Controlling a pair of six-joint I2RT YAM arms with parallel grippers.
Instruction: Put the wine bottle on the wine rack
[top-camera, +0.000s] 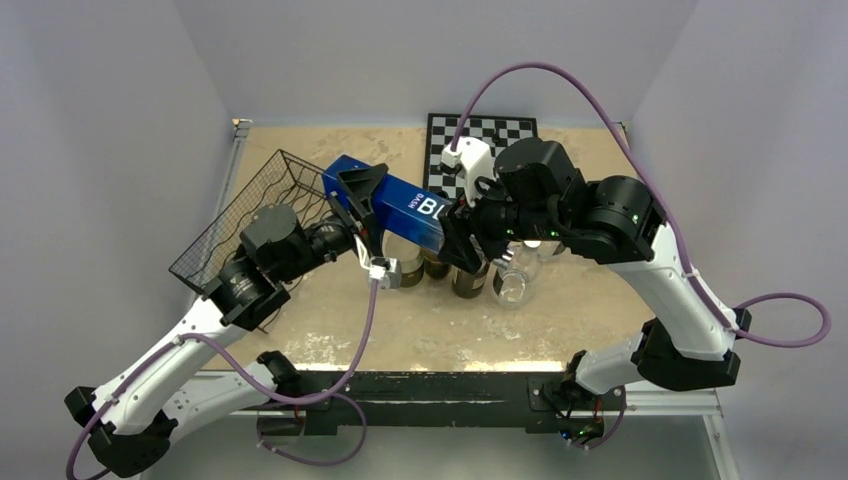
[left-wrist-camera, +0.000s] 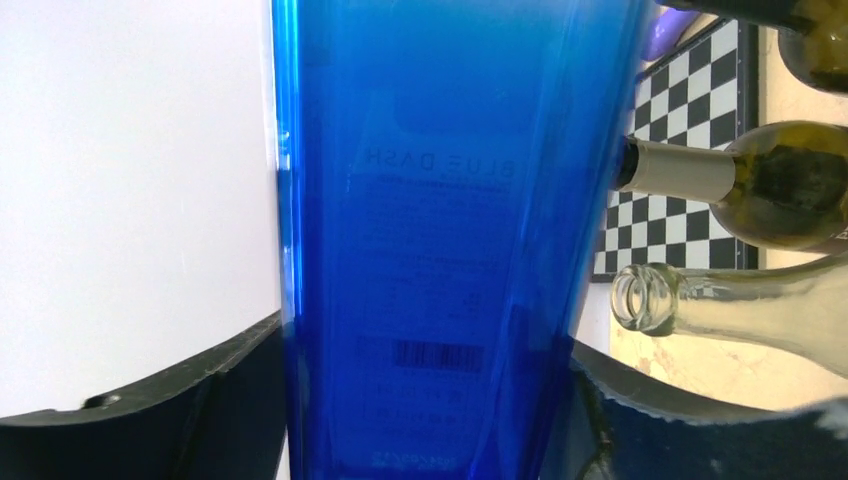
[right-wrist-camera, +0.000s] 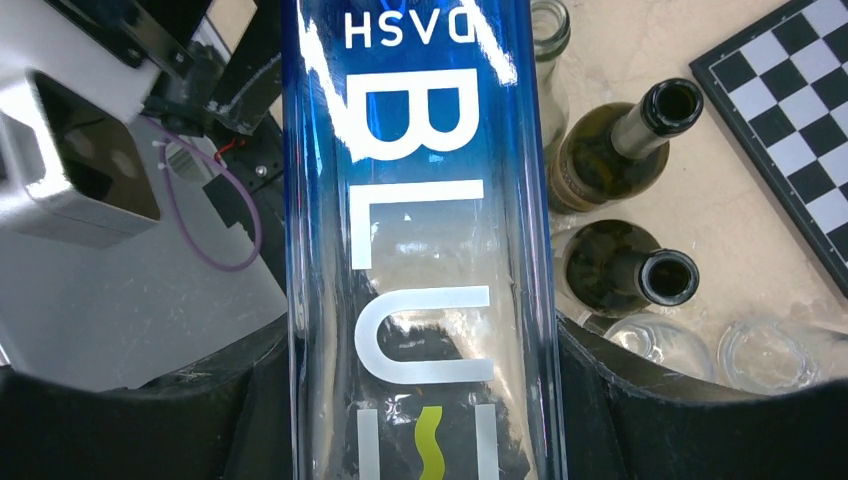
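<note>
Blue glass, smooth and glossy, is what my right pincer is clamped on. The blue bottle (top-camera: 400, 205) hangs on its side in the air, my left pincer (top-camera: 362, 205) opening to let go of one end and my right pincer (top-camera: 455, 235) closed round the other, with fingers pressed against its flanks in the right wrist view. The wine rack (top-camera: 245, 205) sits just beyond my left pincer, on the side away from the right one, partly hidden by my left arm; the bottle is not on it yet.

My worry is the change of hold. If the left arm moves off too soon while the right stays clamped, I judge the slick glass could twist or slide through the fingers. Once the left lets go, the right would carry a long bottle by one end, and it may droop. Straight below my right pincer stand open green bottles (top-camera: 470, 280) and clear glasses (top-camera: 512, 285), so a slip there would knock them over. My left arm could also nudge the rack
</note>
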